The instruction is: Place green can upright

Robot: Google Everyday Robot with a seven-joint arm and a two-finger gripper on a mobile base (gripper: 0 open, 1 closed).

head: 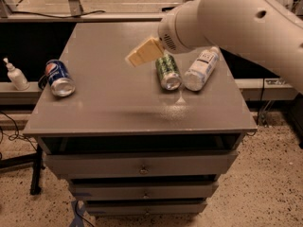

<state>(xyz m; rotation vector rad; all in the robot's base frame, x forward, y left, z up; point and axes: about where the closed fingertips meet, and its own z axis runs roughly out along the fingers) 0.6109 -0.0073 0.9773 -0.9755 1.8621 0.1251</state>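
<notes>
The green can (168, 72) lies on its side on the grey cabinet top (113, 93), right of centre, its silver end facing the front. My gripper (143, 52) shows as a cream-coloured finger pair hanging above the top, just left of and behind the can, not touching it. The big white arm comes in from the upper right.
A white plastic bottle (201, 69) lies on its side right next to the green can. A blue Pepsi can (59, 78) lies on its side near the left edge. A small white dispenser bottle (15, 75) stands on a lower shelf to the left. Drawers are below.
</notes>
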